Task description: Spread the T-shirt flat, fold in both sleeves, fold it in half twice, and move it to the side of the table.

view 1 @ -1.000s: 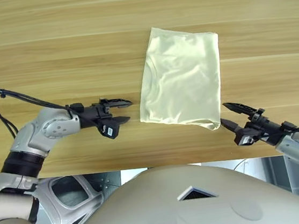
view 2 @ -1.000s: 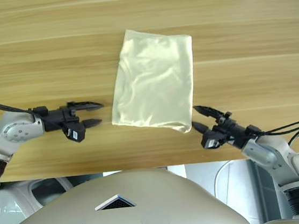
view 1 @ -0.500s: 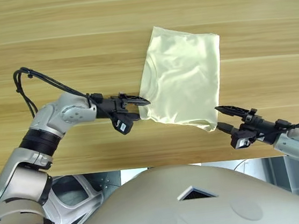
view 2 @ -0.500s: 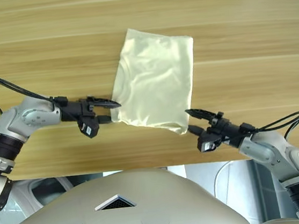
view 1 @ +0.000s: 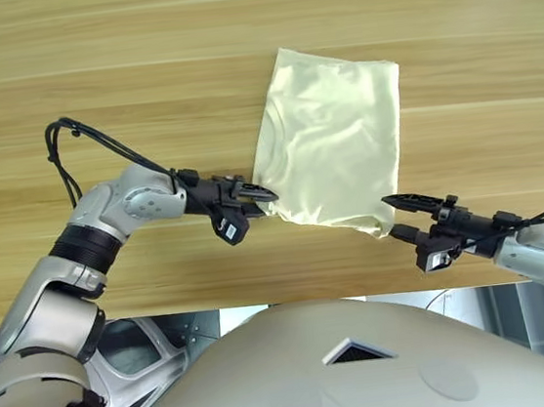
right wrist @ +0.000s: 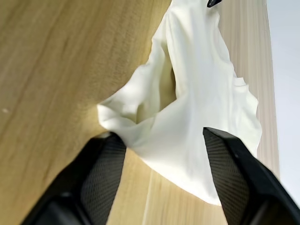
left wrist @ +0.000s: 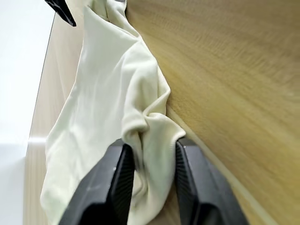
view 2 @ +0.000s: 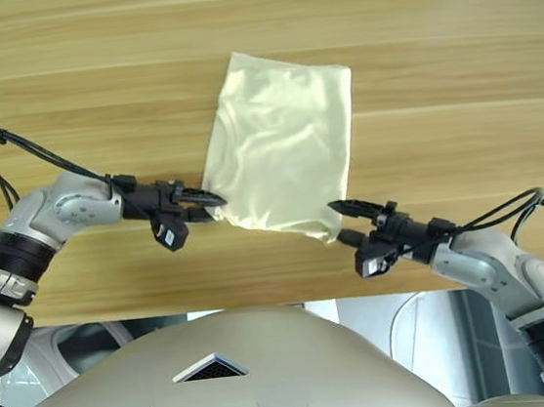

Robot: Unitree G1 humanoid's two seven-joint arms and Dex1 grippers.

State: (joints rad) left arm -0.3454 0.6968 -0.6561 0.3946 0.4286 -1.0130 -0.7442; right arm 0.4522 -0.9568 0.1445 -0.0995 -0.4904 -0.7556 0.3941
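The folded pale-yellow T-shirt (view 1: 334, 147) lies on the wooden desk (view 1: 92, 86), towards its front edge. The left gripper (view 1: 264, 200) pinches the near left corner, cloth bunched between its fingers. The right gripper (view 1: 389, 216) gapes wide, straddling the near right corner.

This is looking like a lab or test room rather than a home, though little of it is showing: a broad table (view 1: 87, 48) with a pale wood-grain top is stretching across the head views from edge to edge. Loose black cables (view 1: 57, 149) are looping in the open along the left arm (view 1: 115, 207). Past the table's edge a plain pale surface (left wrist: 18, 70) is showing, too featureless to tell floor from wall.
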